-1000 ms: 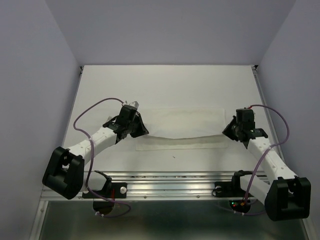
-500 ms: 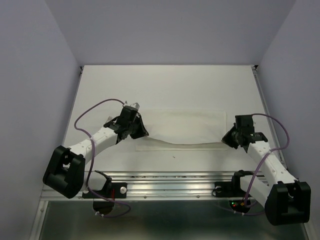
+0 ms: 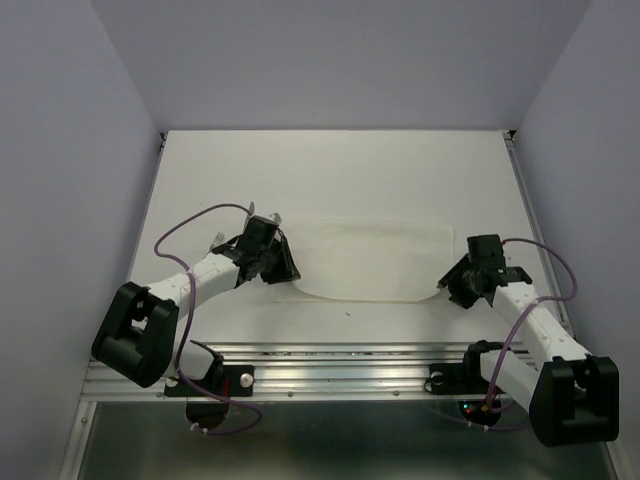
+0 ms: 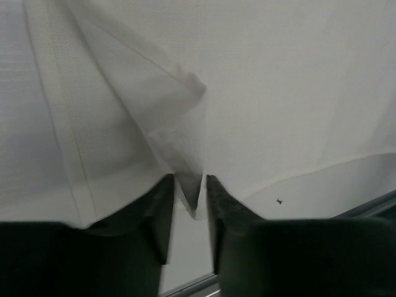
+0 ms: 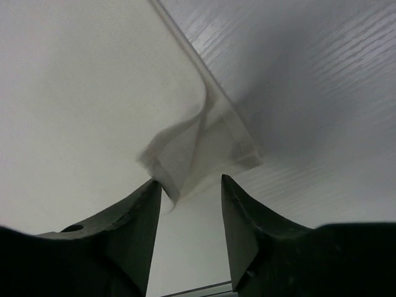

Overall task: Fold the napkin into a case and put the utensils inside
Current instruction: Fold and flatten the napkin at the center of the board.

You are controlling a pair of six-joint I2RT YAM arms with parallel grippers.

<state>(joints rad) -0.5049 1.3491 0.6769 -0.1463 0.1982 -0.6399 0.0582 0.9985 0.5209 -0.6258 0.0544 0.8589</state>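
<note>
Risk right here: a corner of the napkin (image 3: 365,262) hangs in the narrow gap between the slightly parted left fingers (image 4: 158,216), so pulling away could drag it and undo the fold lying on the tabletop (image 3: 330,170). The right fingers (image 5: 133,229) stand well apart, the other corner brushing one of them, so it could snag too. Both arms reach low, wrists pitched down at the napkin's ends.
</note>
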